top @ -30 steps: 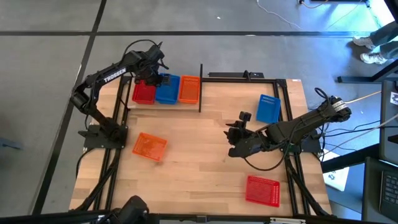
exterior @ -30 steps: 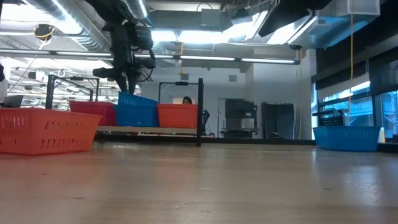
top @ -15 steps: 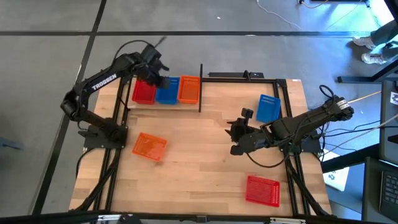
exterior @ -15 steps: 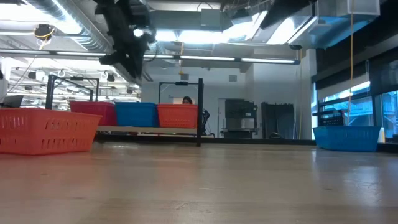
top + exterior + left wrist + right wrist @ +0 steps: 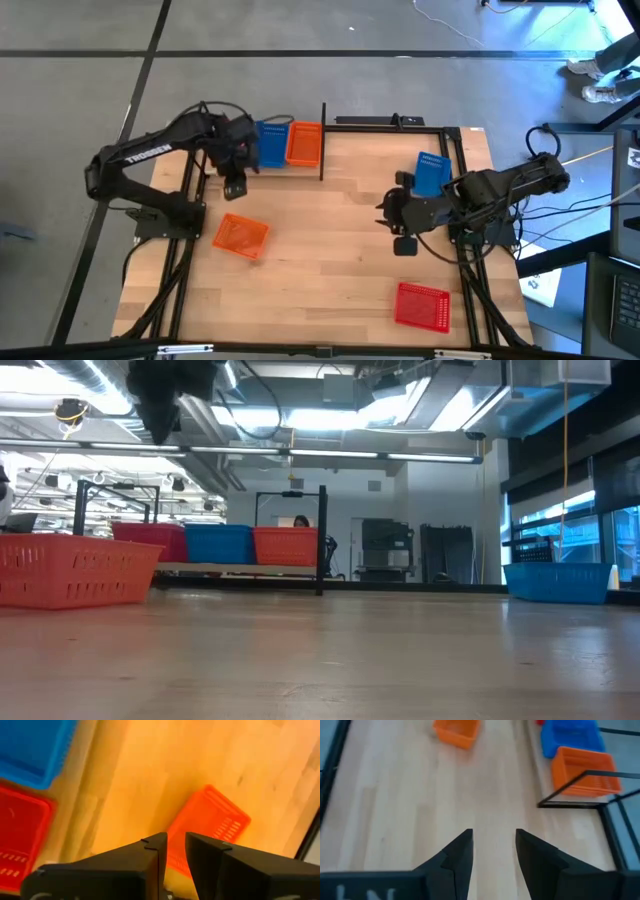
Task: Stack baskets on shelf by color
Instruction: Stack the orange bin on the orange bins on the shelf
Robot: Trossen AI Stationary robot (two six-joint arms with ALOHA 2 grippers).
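Observation:
On the shelf (image 5: pixel 322 140) at the far left stand a red basket (image 5: pixel 150 540), a blue basket (image 5: pixel 270 143) and an orange basket (image 5: pixel 304 143), side by side. My left gripper (image 5: pixel 235 172) hovers above the table just in front of the shelf's left end, open by a narrow gap and empty. Loose on the table lie an orange basket (image 5: pixel 240 236), a blue basket (image 5: pixel 431 172) and a red basket (image 5: pixel 422 304). My right gripper (image 5: pixel 392 207) is open and empty, just left of the loose blue basket.
The shelf's black upright post (image 5: pixel 322 140) stands right of the orange basket on the shelf. Black frame rods (image 5: pixel 390 123) run along the table's far edge. Bare wood (image 5: pixel 320 260) lies between the loose baskets. A person's feet (image 5: pixel 598 80) show beyond the table's far right.
My left gripper let go of the blue basket, which was tilted over the shelf and now sits level there. The gripper rose and drew toward the table's near side, toward the loose orange basket. My right gripper shifted slightly toward the loose blue basket.

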